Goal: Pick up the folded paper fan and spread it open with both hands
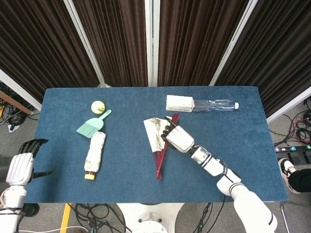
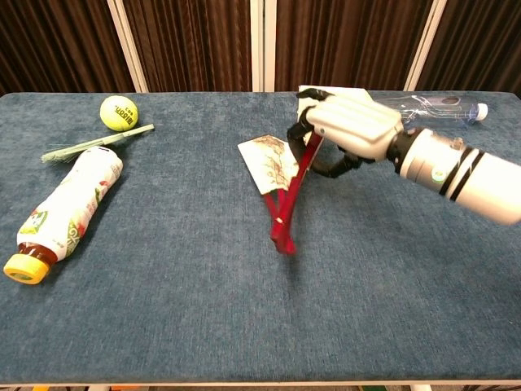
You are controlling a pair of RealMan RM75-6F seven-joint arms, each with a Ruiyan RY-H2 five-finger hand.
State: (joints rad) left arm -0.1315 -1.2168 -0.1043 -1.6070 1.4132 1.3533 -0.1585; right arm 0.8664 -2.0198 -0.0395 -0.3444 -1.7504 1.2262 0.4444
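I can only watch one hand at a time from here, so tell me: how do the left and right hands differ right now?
The right hand reaches over the table's middle and grips the paper fan by its red ribs. The left hand holds nothing, fingers spread. It hangs off the table's left edge, in the head view only. The right shows in both views. Both are white with dark fingers.

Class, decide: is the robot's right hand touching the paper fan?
Touching. The chest view shows the right hand with fingers closed around the paper fan's red ribs, lifting it.
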